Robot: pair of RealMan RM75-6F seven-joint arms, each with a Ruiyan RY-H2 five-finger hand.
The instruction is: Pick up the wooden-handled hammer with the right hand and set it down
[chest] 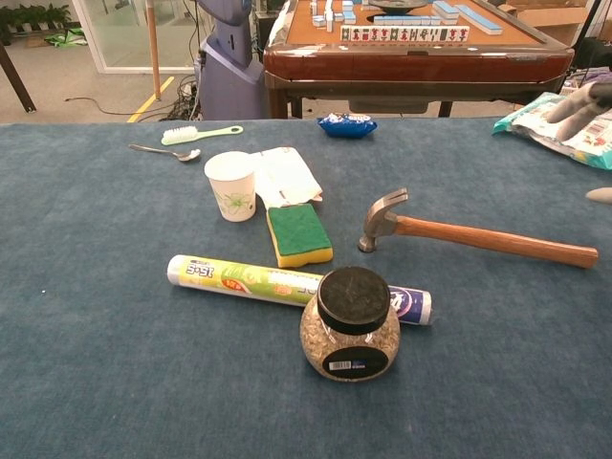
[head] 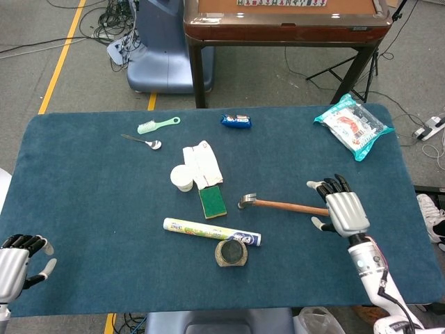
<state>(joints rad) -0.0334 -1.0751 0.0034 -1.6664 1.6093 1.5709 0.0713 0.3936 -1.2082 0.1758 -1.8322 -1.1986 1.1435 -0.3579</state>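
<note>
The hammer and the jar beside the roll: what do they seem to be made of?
Hammer: the handle looks like varnished wood, orange-brown with a slight sheen; the head looks like dull grey metal. Jar: a clear body, glass or plastic, I cannot tell which, showing grainy contents, under a matte black lid, probably plastic.

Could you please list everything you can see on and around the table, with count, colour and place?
hammer: 1, wooden handle, table centre-right
jar: 1, black lid, front centre
roll: 1, white-yellow, behind jar
sponge: 1, green-yellow, centre
cup: 1, white, centre
spoon: 1, silver, back left
brush: 1, mint, back left
packet: 1, teal-white, back right
left hand: front left
right hand: open, at the handle's end
</note>
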